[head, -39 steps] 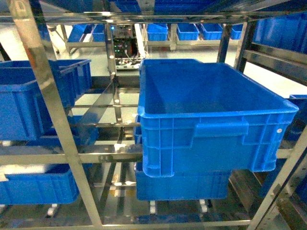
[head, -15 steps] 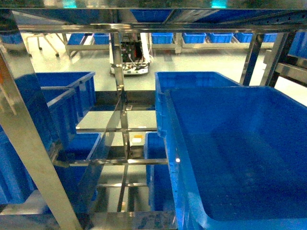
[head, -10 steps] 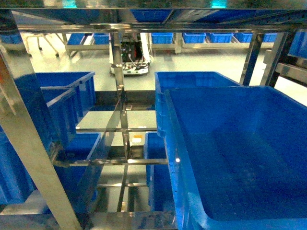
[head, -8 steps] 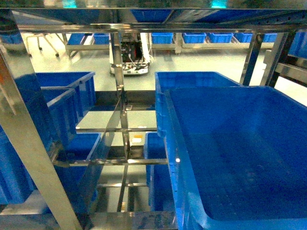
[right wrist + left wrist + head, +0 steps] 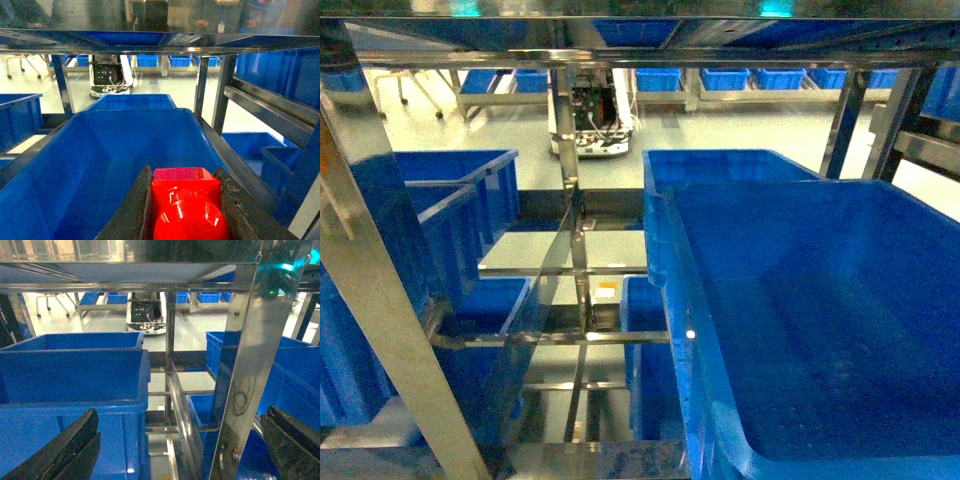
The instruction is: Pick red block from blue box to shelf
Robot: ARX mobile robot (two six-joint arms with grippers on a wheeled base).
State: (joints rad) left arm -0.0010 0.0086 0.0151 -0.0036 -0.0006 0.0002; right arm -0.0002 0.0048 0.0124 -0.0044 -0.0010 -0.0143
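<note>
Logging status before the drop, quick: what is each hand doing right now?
Left hand: open, nothing between its fingers.
Right hand: closed on the red block, above a blue crate.

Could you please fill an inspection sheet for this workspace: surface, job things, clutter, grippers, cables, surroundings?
Surface: steel shelf, open rail tiers.
Job's things: red block held over the dark blue crate; pale blue box not seen.
Clutter: more blue crates on the tiers.
Grippers: right gripper shut on the block; left gripper open, holding nothing.
Cables: wires on the wheeled robot behind the shelf.
Surroundings: light floor, further crate racks.
</note>
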